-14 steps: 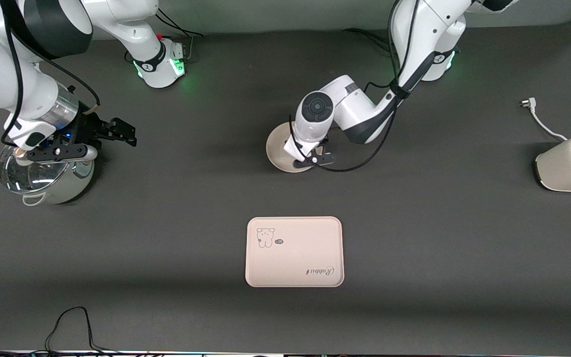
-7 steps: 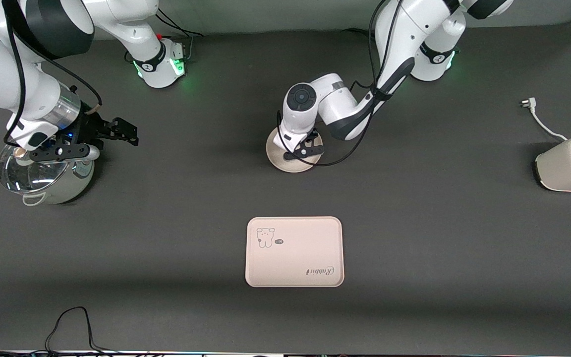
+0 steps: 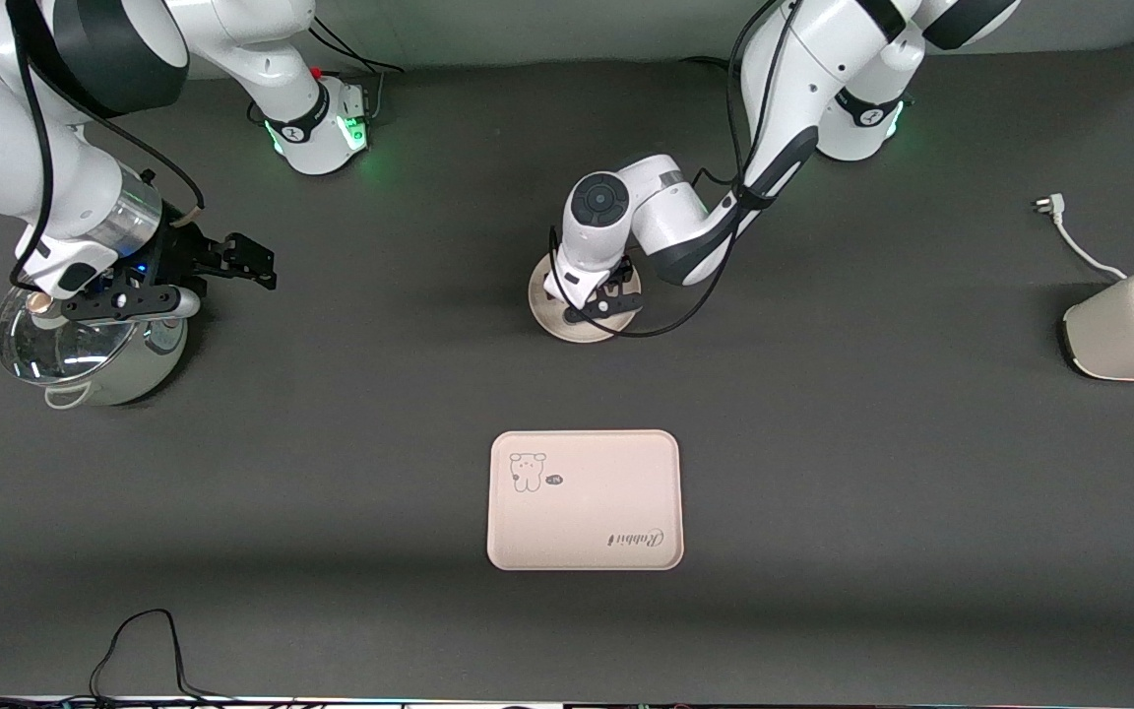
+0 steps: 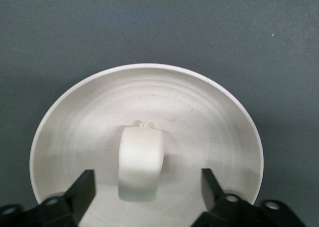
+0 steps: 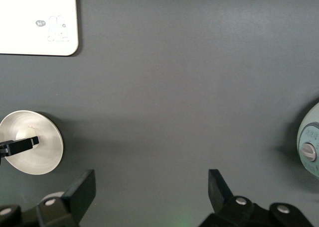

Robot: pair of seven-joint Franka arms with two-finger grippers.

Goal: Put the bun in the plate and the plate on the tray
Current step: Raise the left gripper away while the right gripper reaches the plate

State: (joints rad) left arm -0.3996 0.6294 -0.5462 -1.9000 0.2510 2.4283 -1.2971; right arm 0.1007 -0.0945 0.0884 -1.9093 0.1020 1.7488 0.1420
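Observation:
The round cream plate (image 3: 552, 317) sits mid-table, farther from the front camera than the tray (image 3: 582, 502). In the left wrist view the bun (image 4: 142, 160) lies in the plate (image 4: 75, 95), near its middle. My left gripper (image 3: 601, 300) is low over the plate and open (image 4: 148, 179); its fingers stand apart on either side of the bun without touching it. In the front view the gripper hides the bun. My right gripper (image 3: 257, 264) is open and empty (image 5: 152, 184) beside the pot and waits. The right wrist view also shows the plate (image 5: 42, 155) and the tray (image 5: 37, 18).
A white pot with a glass lid (image 3: 85, 350) stands at the right arm's end of the table. A cream toaster (image 3: 1133, 325) with a white cord and plug (image 3: 1054, 207) stands at the left arm's end.
My left gripper has come down over the plate and opened wider. The right arm has barely moved.

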